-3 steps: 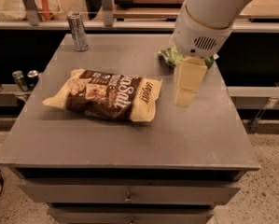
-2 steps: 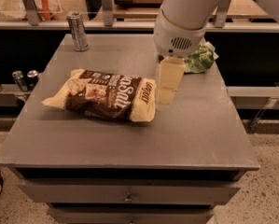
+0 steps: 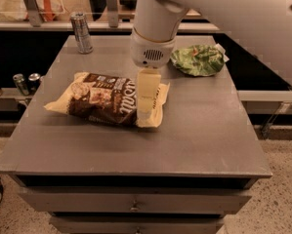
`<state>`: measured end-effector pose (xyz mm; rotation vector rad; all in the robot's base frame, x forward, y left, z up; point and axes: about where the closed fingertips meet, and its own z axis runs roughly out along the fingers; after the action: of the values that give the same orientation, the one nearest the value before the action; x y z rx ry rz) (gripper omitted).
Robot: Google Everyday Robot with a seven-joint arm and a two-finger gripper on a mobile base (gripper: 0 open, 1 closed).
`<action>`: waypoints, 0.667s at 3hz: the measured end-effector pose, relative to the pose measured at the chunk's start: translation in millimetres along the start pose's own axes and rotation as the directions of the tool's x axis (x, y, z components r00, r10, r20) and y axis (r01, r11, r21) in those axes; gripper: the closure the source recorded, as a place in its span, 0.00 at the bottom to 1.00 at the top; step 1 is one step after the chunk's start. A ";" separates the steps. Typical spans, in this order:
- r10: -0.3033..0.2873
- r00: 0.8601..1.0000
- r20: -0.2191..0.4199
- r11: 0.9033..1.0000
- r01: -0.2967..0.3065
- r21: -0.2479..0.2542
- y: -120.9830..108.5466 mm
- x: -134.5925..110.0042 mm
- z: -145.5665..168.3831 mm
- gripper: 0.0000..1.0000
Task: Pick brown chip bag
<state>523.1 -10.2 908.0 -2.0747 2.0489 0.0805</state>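
Observation:
The brown chip bag [image 3: 104, 100] lies flat on the grey table [image 3: 199, 130], left of centre, with a dark brown middle, white lettering and pale cream ends. My gripper [image 3: 146, 101] hangs from the white arm [image 3: 153, 28] and sits over the bag's right end, its pale cream body covering part of the lettering. Whether it touches the bag is unclear.
A smaller green bag [image 3: 198, 60] lies at the back right of the table. A silver can [image 3: 81, 32] stands at the back left. More cans [image 3: 23, 83] sit on a lower shelf to the left. Drawers [image 3: 133, 201] front the table.
My gripper has moved left from near the green bag to over the brown bag's right end. The green bag, partly hidden earlier, now shows fully. The bags have not moved.

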 end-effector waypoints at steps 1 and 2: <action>-0.019 1.000 -0.005 0.999 0.019 -0.026 -6.8 -20.4 21.1 0.00; -0.037 0.999 -0.016 0.998 0.036 -0.048 -13.2 -36.8 40.2 0.00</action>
<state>540.0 33.8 877.6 -2.1470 2.0376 0.1068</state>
